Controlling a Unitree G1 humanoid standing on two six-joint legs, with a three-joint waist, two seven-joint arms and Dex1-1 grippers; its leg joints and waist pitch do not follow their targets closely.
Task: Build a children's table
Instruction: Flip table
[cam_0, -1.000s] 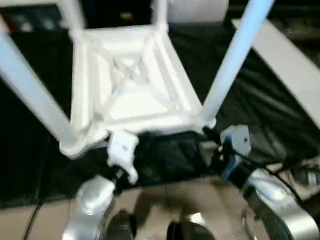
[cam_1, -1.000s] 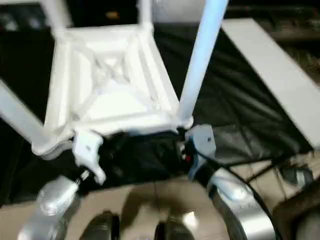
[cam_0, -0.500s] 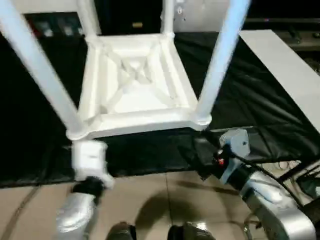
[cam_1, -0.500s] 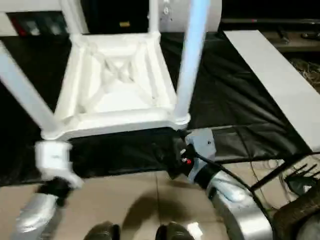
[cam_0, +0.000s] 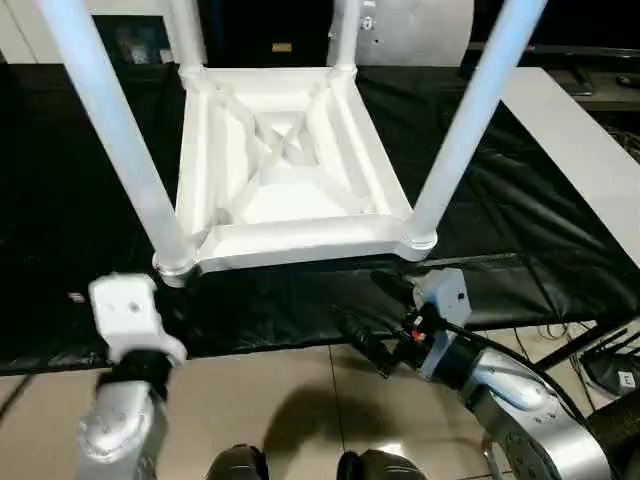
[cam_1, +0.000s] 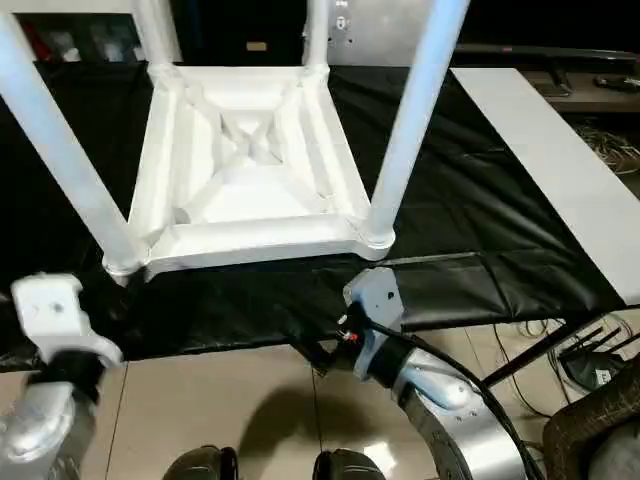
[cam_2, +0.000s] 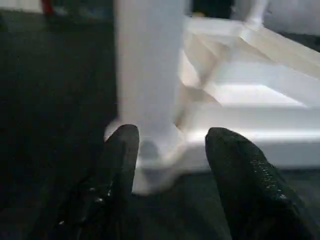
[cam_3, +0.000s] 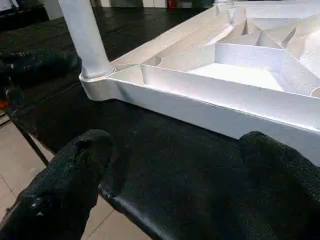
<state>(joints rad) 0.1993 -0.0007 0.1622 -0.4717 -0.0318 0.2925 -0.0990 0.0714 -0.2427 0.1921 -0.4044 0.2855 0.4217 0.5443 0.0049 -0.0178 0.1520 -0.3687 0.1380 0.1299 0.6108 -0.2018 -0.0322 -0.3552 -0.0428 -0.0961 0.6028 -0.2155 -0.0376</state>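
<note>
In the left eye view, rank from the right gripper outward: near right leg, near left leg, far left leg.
From the right gripper:
1. Near right leg, just ahead at the table's near right corner.
2. Near left leg, across the near edge.
3. Far left leg, at the back corner.

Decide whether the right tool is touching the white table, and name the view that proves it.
Apart. In the right wrist view, the right tool is open, and a strip of black cover lies between its fingers and the table.

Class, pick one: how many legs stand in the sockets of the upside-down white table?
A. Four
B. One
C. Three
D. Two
A: each corner of the table top holds a leg, two near ones and two far ones.
</note>
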